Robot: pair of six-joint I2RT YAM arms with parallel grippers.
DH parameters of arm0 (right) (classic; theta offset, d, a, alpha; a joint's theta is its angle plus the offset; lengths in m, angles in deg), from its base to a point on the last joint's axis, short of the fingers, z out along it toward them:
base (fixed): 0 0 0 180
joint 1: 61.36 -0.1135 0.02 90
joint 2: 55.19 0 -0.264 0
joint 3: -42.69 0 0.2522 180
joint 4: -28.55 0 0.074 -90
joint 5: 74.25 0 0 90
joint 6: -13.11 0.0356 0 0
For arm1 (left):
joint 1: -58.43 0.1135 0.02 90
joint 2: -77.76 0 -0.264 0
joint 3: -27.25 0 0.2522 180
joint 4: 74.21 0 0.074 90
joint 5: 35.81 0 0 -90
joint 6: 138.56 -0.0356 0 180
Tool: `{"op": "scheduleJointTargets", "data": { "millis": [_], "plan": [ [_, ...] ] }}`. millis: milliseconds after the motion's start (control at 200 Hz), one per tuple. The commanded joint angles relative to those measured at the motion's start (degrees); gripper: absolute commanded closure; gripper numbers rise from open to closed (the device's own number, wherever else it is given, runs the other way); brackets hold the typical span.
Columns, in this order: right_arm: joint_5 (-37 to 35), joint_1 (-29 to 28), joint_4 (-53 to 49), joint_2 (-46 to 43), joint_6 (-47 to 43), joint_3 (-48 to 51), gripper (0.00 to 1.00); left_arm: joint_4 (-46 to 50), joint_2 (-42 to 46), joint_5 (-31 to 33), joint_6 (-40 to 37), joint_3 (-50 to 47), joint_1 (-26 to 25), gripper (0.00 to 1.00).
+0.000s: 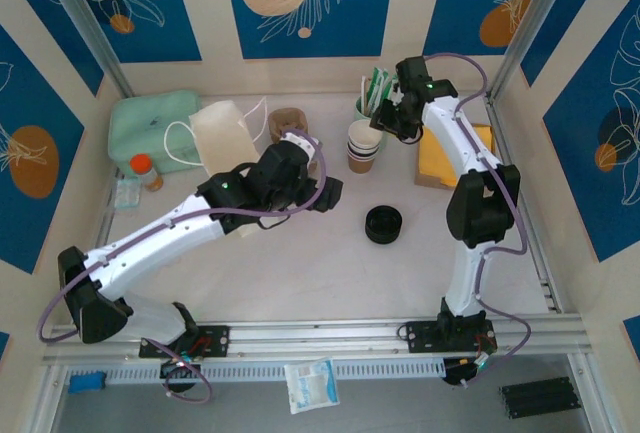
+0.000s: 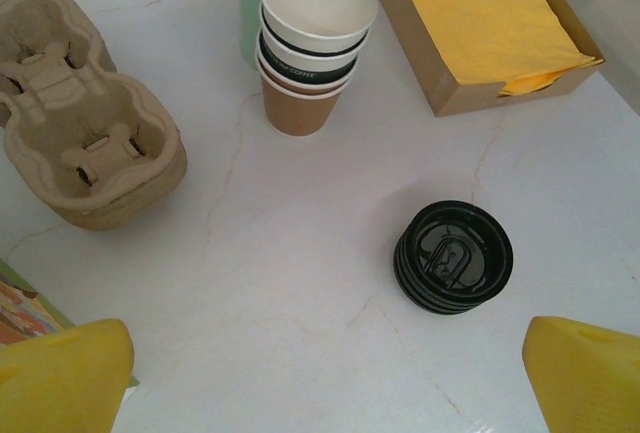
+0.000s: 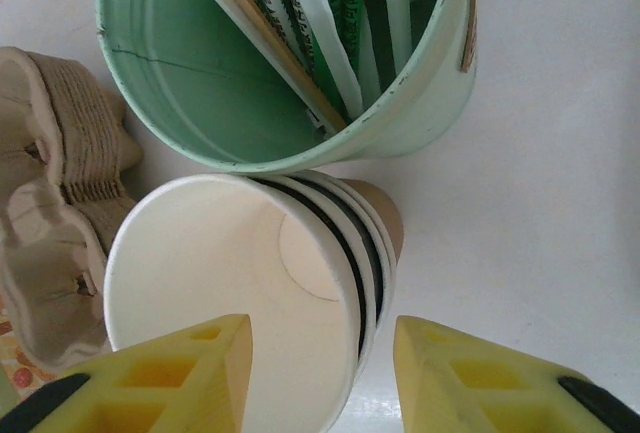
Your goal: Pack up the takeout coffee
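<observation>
Left hand (image 1: 322,193): released, jaws wide, above the bare tabletop (image 1: 300,283) at frame centre.

No lidded cup stands assembled. The top cup (image 3: 220,283) sits nested in the cup stack (image 1: 363,145), right of centre. Expect it to be light, thin-walled, easily crushed and possibly stuck to its neighbour.

The lid stack (image 1: 383,224) lies just below.

Right hand (image 3: 320,328): its jaws straddle the cup wall, one inside and one outside, not yet clamped. Grip lightly, close under the stiffer rolled rim.

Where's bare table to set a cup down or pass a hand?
Widest bare patch: the table nearside of the black lids, right of the left arm. Also between lids, carrier stack and cup stack. Crowded at the back: cups, mint tin, napkin box, right gripper.
</observation>
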State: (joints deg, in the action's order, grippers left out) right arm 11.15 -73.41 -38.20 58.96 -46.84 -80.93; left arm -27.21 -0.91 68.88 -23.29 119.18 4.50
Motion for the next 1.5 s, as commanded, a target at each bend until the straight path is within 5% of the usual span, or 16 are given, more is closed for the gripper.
{"op": "scheduleJointTargets", "data": {
  "millis": [0, 740, 1496],
  "plan": [
    [-1.1, -0.5, -2.5, 1.4, -1.3, -2.5, 0.61, -1.2, 1.3, 1.0, 0.9, -0.4, -0.5, 0.0],
    [-0.2, -0.6, -3.4, 3.1, -2.9, -5.4, 1.0, -1.9, 0.6, 0.8, 0.8, -0.8, -0.5, 0.01],
    [1.5, -0.7, -0.3, -8.8, -2.4, -3.4, 1.0, -2.1, 1.8, 2.5, 1.3, -2.0, -0.3, 0.01]
  ]
}}
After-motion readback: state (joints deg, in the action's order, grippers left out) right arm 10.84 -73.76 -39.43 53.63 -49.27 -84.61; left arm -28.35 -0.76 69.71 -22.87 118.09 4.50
